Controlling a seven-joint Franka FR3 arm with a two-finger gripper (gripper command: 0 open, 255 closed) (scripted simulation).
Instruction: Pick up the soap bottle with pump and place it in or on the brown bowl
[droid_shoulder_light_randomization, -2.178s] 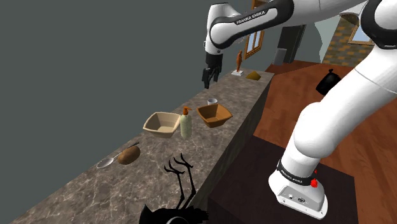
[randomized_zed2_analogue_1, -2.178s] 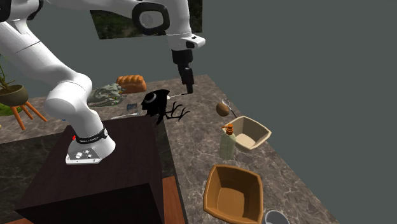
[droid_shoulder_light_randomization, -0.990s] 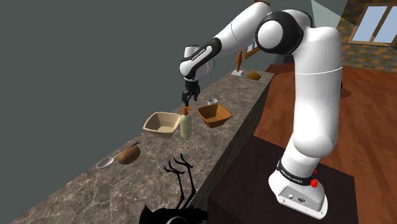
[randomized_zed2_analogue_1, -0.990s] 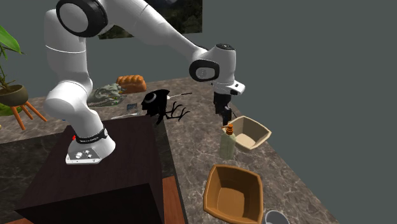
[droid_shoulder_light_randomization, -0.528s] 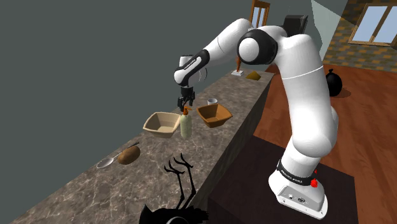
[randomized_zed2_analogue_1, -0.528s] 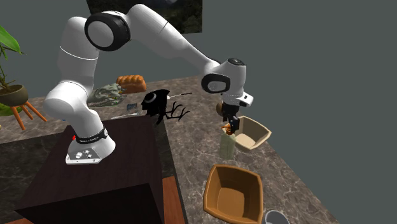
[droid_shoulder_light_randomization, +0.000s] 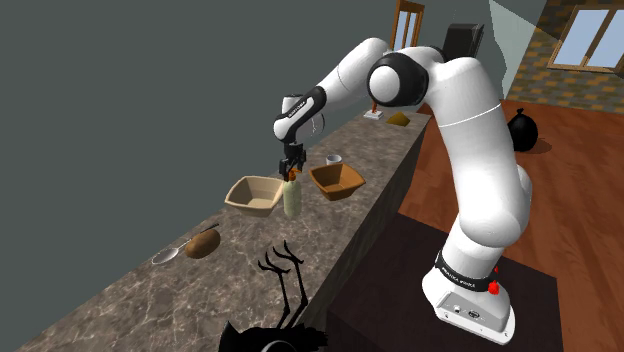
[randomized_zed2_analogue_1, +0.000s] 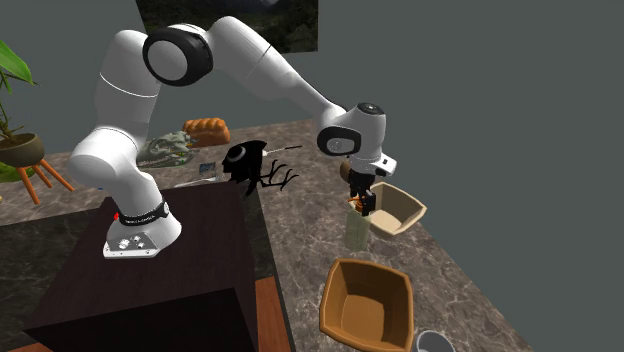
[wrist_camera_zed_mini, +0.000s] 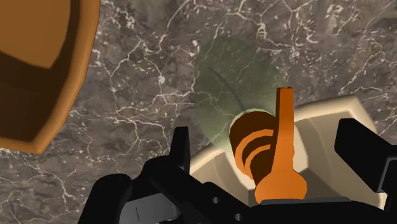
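On your desk (droid_shoulder_light_randomization: 150, 300), seen from the shoulder view, the soap bottle (droid_shoulder_light_randomization: 291, 200) stands upright between two bowls. The other bowl (droid_shoulder_light_randomization: 254, 194) is just beside it on the left, and the task bowl (droid_shoulder_light_randomization: 337, 180) is to its right, slightly farther back. A cup (droid_shoulder_light_randomization: 333, 159) sits behind the task bowl. The gripper (droid_shoulder_light_randomization: 291, 172) hangs directly over the bottle, with its fingers (wrist_camera_zed_mini: 181, 149) apart on either side of the pump. A spoon (droid_shoulder_light_randomization: 168, 256) lies nearer the camera, well apart from the bowls.

In the wrist view an edge cuts off the brown bowl (wrist_camera_zed_mini: 38, 70). The pump (wrist_camera_zed_mini: 283, 146) and the fingers (wrist_camera_zed_mini: 359, 149) of the gripper (wrist_camera_zed_mini: 269, 137) hide much of the beige bowl (wrist_camera_zed_mini: 318, 118). The second exterior view's bottom edge crops a grey cup (randomized_zed2_analogue_1: 433, 343).
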